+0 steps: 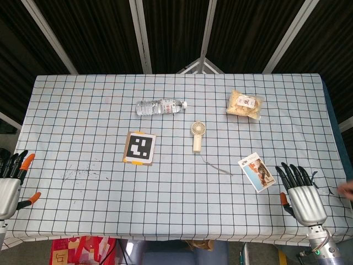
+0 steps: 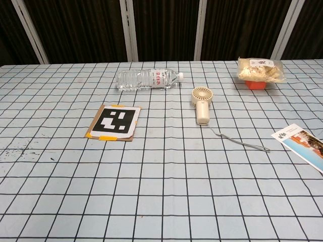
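Observation:
My right hand [image 1: 299, 194] hovers at the table's near right corner, fingers spread and holding nothing; a small printed leaflet [image 1: 256, 171] lies just to its left. My left hand [image 1: 10, 185] sits at the near left edge, fingers apart and empty, with nothing close by. Neither hand shows in the chest view. A cream handheld fan [image 1: 197, 135] with a grey wrist strap [image 1: 216, 165] lies near the middle. A clear water bottle [image 1: 160, 106] lies on its side at the back.
A card with a black-and-white marker [image 1: 139, 148] is taped left of centre. A bag of snacks [image 1: 245, 104] sits at the back right, on an orange base [image 2: 257, 83] in the chest view. The checkered cloth [image 1: 83, 127] covers the whole table.

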Action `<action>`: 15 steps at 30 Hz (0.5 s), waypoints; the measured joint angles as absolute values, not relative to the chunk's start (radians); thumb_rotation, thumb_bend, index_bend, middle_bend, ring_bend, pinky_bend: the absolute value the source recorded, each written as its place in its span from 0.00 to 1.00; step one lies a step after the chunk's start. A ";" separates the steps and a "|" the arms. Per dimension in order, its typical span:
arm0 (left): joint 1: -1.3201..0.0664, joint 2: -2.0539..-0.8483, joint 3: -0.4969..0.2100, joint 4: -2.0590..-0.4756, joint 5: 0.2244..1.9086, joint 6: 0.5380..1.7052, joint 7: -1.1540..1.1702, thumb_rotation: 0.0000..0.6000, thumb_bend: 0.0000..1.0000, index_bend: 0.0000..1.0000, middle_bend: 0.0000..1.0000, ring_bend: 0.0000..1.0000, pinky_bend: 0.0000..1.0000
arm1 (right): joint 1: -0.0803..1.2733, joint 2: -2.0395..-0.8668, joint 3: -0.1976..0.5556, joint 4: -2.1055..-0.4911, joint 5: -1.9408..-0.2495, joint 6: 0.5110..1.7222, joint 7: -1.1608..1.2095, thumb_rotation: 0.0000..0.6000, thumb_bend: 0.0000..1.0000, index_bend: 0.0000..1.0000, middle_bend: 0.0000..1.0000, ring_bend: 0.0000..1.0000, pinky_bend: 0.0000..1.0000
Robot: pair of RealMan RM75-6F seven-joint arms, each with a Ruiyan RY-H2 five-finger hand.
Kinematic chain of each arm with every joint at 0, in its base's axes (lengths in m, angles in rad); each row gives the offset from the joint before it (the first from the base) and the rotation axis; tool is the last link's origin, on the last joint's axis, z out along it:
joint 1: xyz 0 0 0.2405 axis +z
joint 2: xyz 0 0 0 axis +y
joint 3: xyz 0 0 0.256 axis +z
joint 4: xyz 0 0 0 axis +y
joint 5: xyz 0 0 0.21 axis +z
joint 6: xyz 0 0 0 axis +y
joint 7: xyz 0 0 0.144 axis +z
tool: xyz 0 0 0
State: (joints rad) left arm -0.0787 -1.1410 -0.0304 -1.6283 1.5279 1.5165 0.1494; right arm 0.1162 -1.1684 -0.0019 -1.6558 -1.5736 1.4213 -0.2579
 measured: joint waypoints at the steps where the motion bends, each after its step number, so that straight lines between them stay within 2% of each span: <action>1: -0.079 -1.141 -0.030 -1.628 1.528 1.517 0.150 1.00 0.09 0.00 0.00 0.00 0.00 | 0.116 -1.168 -0.002 -1.656 -1.574 1.421 -0.258 1.00 0.56 0.00 0.04 0.00 0.08; 8: -0.078 -1.140 -0.030 -1.631 1.531 1.520 0.150 1.00 0.09 0.00 0.00 0.00 0.00 | 0.118 -1.169 -0.001 -1.660 -1.574 1.418 -0.253 1.00 0.56 0.00 0.03 0.00 0.08; 10: -0.077 -1.140 -0.028 -1.631 1.534 1.521 0.152 1.00 0.09 0.00 0.00 0.00 0.00 | 0.122 -1.172 0.001 -1.662 -1.573 1.413 -0.247 1.00 0.56 0.00 0.03 0.01 0.13; 11: -0.076 -1.139 -0.027 -1.632 1.536 1.522 0.152 1.00 0.09 0.00 0.00 0.00 0.00 | 0.125 -1.174 0.002 -1.665 -1.572 1.408 -0.242 1.00 0.56 0.00 0.04 0.05 0.20; 13: -0.076 -1.139 -0.028 -1.631 1.535 1.523 0.150 1.00 0.09 0.00 0.00 0.00 0.00 | 0.136 -1.178 0.006 -1.671 -1.569 1.391 -0.237 1.00 0.56 0.00 0.12 0.17 0.36; 15: -0.077 -1.139 -0.030 -1.630 1.531 1.520 0.147 1.00 0.09 0.00 0.00 0.00 0.00 | 0.155 -1.185 0.014 -1.677 -1.568 1.367 -0.240 1.00 0.56 0.00 0.33 0.39 0.54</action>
State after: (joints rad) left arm -0.0771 -1.1391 -0.0295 -1.6301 1.5313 1.5200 0.1472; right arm 0.1554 -1.1847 0.0138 -1.6765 -1.5677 1.3671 -0.2400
